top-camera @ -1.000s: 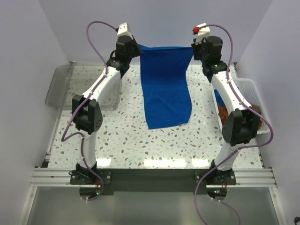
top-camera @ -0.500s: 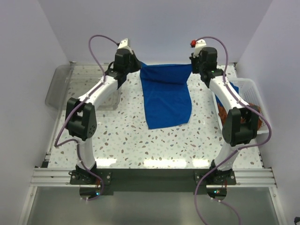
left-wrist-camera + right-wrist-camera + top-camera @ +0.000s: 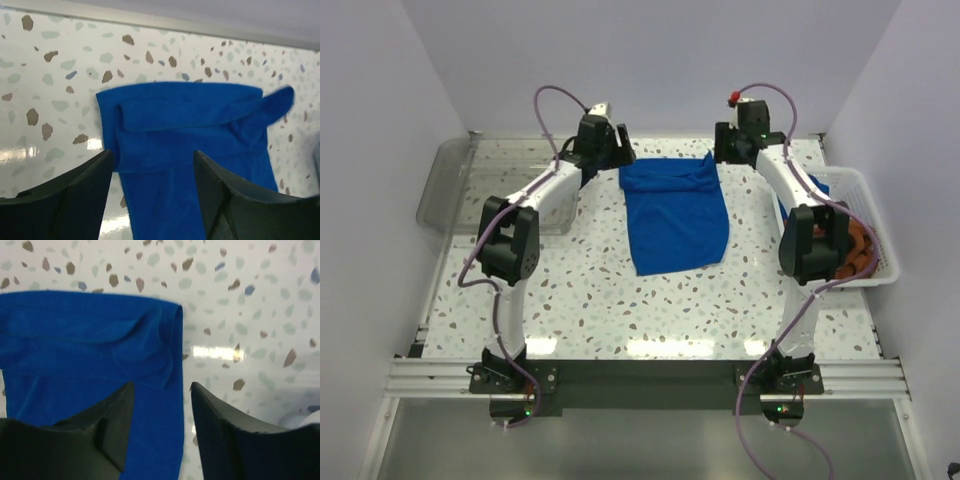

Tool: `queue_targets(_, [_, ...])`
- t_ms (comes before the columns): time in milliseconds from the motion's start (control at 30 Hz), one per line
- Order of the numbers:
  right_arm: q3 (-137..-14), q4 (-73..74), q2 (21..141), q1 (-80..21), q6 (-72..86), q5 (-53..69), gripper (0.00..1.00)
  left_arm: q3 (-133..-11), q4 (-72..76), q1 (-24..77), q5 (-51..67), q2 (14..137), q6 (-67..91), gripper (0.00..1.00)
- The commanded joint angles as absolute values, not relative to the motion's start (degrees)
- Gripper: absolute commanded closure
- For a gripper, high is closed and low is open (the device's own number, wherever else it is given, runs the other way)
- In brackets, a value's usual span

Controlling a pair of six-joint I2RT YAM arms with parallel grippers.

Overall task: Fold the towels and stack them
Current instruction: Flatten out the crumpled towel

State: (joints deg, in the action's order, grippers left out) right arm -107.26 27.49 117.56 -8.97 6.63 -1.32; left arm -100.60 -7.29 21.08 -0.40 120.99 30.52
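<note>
Seen from above, a bright blue towel (image 3: 675, 215) lies on a speckled white tabletop (image 3: 580, 290), in the middle of the far half. Its near part lies flat and smooth. Its far edge is doubled over on itself in a loose, rumpled band.

Two white robot arms reach from the near edge of the tabletop to that far edge, one on each side. The left gripper (image 3: 618, 150) is over the towel's far left corner. The right gripper (image 3: 720, 150) is over its far right corner.

The left wrist camera looks down past the left gripper (image 3: 152, 160). Its two dark fingers (image 3: 75, 195) are spread apart with nothing pinched between them. The blue towel (image 3: 190, 130) lies on the tabletop below, and its folded band ends in a small flap sticking out to one side.

The right wrist camera shows the same for the right gripper (image 3: 162, 390). Its fingers (image 3: 225, 440) are spread and hold nothing, above the towel's (image 3: 85, 350) rumpled corner.

A clear plastic tray (image 3: 445, 190) sits at the far left of the tabletop. A white mesh basket (image 3: 870, 200) sits at the right edge, partly behind the right arm. Rust-brown towels (image 3: 860, 245) lie bunched inside it, and a patch of blue cloth (image 3: 817, 186) shows at its far end.
</note>
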Motion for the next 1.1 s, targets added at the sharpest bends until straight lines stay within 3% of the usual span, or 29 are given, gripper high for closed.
queue_targets(0, [-105.22,33.04,114.10,-8.79,13.35,-0.18,0.40,-100.64,-9.84,20.92,1.67,117.71,28.65,0.25])
queue_targets(100, [-97.23,32.52,109.79,-8.79,16.78,-0.09,0.39,-96.08,-12.56,23.28,0.27,111.74,28.30,0.20])
queue_targets(200, [-87.12,31.47,103.99,-8.79,20.47,-0.61,0.41,-89.32,-15.37,28.81,-3.77,105.94,27.78,0.23])
queue_targets(400, [-66.13,25.14,93.79,-8.79,26.80,-0.18,0.57,-73.33,-16.26,40.41,-4.48,101.60,30.93,0.46])
queue_targets(567, [-58.11,20.13,89.21,-8.79,28.74,-0.26,0.65,-68.21,-15.38,43.33,-4.57,102.92,31.73,0.57])
queue_targets(767, [-52.74,15.91,88.51,-8.96,29.88,3.60,0.65,-62.32,-14.42,44.30,-5.80,104.77,33.48,0.74])
queue_targets(900, [-49.93,13.10,88.68,-9.05,31.02,5.09,0.64,-56.53,-14.68,44.30,-7.29,103.19,35.85,0.94])
queue_targets(1067, [-47.03,9.41,89.73,-9.23,33.66,5.98,0.62,-49.93,-14.85,44.30,-7.65,100.02,38.05,1.00])
